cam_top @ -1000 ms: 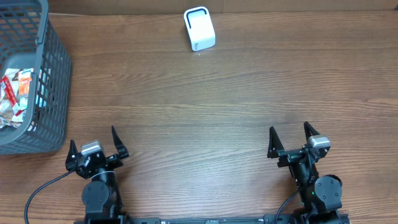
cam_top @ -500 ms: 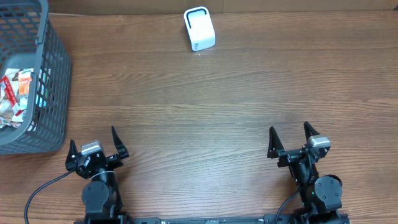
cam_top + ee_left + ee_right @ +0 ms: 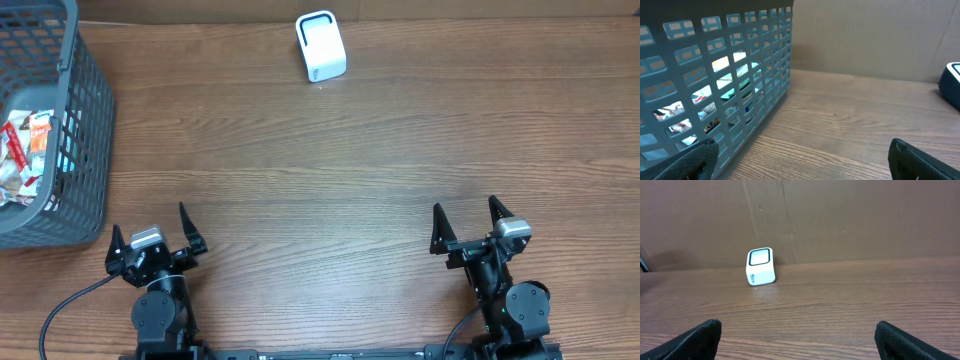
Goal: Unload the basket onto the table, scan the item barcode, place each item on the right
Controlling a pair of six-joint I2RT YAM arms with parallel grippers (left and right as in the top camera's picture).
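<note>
The grey mesh basket [image 3: 95, 120] stands just ahead and to the left of the left gripper [image 3: 149, 220], with snack packets [image 3: 25, 160] inside. The white barcode scanner [image 3: 321, 46] sits far ahead of both arms, left of the right gripper [image 3: 465, 206]. Both grippers are spread wide and empty. The left wrist view shows the packets through the basket wall. The right wrist view shows the scanner's window.

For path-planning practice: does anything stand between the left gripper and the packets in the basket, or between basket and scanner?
The wall of the basket stands between the left gripper and the packets; reaching over the rim looks necessary. Between basket and scanner, nothing visible.
</note>
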